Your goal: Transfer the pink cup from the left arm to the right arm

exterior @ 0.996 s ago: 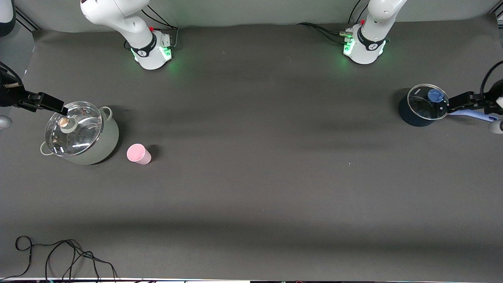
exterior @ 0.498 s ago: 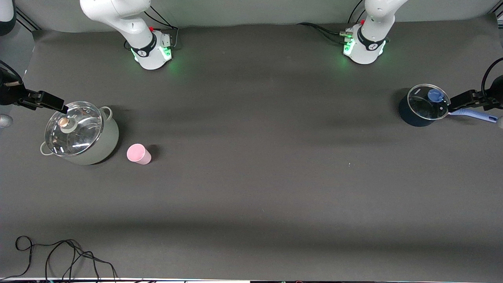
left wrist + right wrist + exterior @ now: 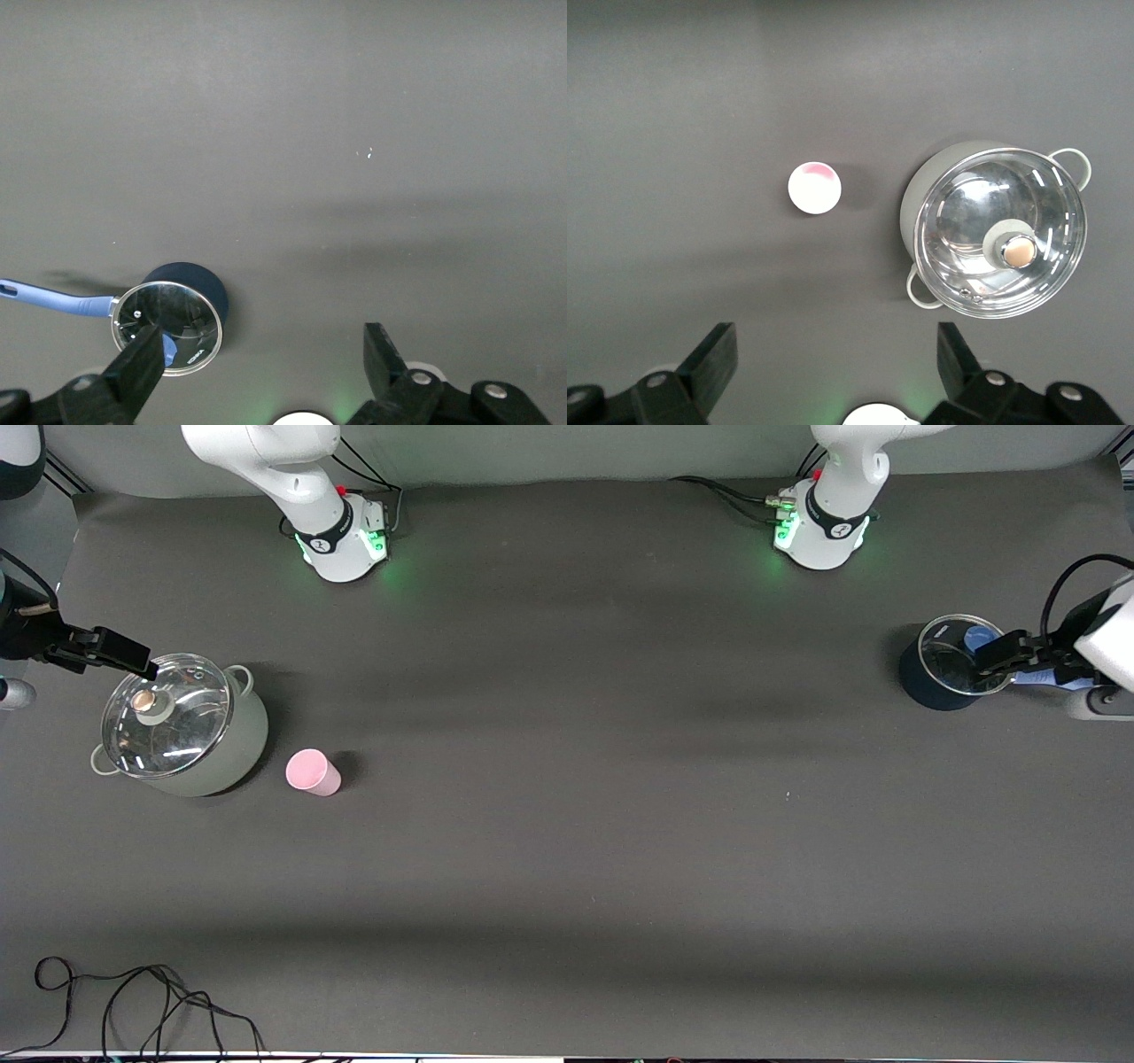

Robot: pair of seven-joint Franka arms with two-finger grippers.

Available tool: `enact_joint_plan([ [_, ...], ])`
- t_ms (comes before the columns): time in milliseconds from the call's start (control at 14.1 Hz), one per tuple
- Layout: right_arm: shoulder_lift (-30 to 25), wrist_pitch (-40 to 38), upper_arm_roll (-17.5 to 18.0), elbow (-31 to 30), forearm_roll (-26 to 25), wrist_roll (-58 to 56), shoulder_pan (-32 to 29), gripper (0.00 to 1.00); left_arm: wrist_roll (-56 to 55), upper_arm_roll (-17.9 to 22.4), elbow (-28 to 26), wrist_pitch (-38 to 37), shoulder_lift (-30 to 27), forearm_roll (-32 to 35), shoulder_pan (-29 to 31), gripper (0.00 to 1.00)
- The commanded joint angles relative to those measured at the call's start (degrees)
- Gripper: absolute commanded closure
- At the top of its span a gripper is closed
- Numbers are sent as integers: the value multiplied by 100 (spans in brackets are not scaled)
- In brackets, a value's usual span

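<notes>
The small pale-pink tapered plastic cup (image 3: 312,771) stands upright on the dark table (image 3: 567,824), just beside the grey-green lidded pot (image 3: 182,726) (toward the middle of the table). The right end effector (image 3: 837,372) hovers over that pot, fingers apart and empty. The left end effector (image 3: 266,372), fingers apart too, hangs over the dark blue glass-lidded saucepan (image 3: 952,664).

one pink cup (image 3: 312,771), two lidded pots (image 3: 182,727)
</notes>
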Motion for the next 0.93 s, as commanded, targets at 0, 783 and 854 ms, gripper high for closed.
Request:
enact_joint_plan([
  [0, 133, -47, 41, 180, -54, 23, 41, 0, -44, 653, 149, -27, 99, -5, -774, 0],
  [783, 247, 770, 24, 127, 158, -215, 76, 0, 52, 751, 271, 96, 292, -101, -898, 0],
  [854, 247, 770, 24, 127, 158, -215, 76, 0, 61, 742, 350, 61, 388, -101, -898, 0],
])
